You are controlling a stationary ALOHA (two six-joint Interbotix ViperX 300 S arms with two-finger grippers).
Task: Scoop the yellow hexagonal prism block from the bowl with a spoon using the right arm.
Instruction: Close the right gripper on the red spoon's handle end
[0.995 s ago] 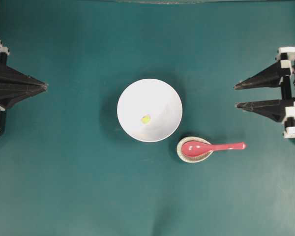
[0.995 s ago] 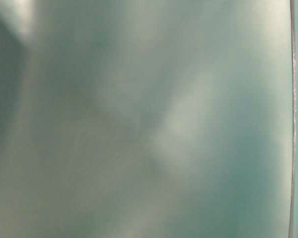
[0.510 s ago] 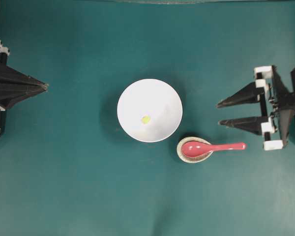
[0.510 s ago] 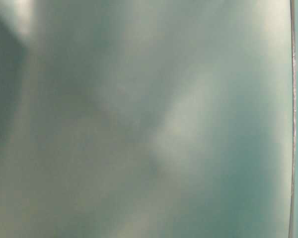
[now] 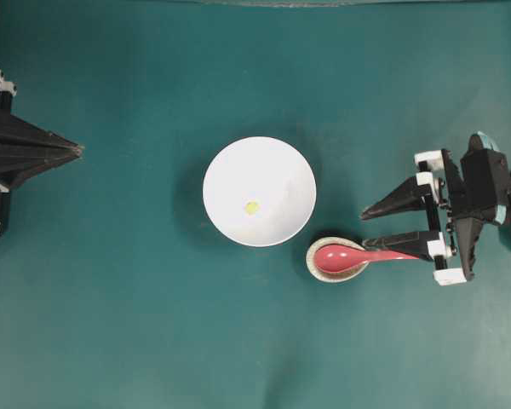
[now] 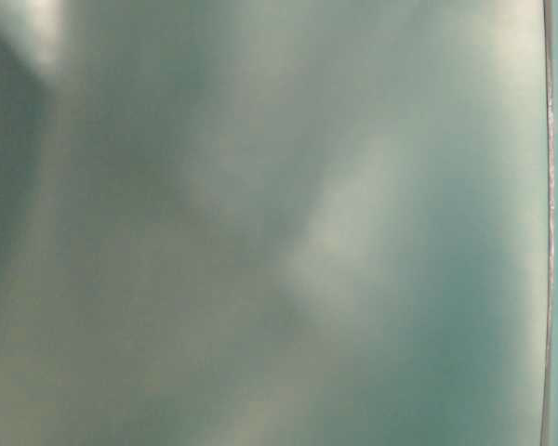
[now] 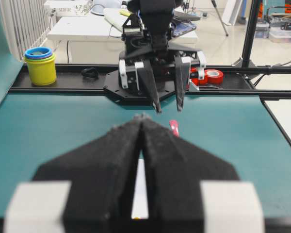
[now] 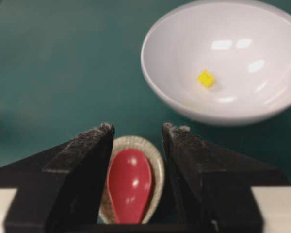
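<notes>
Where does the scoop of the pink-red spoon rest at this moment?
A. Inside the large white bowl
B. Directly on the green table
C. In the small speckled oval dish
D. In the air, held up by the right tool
C: in the right wrist view the spoon lies with its scoop in the small speckled dish, beside the white bowl, and the open right tool has not closed on it.

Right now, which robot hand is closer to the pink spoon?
Right. The right gripper hangs open over the pink spoon, its fingers either side of the handle. The left gripper sits shut far across the table, beyond the white bowl.
</notes>
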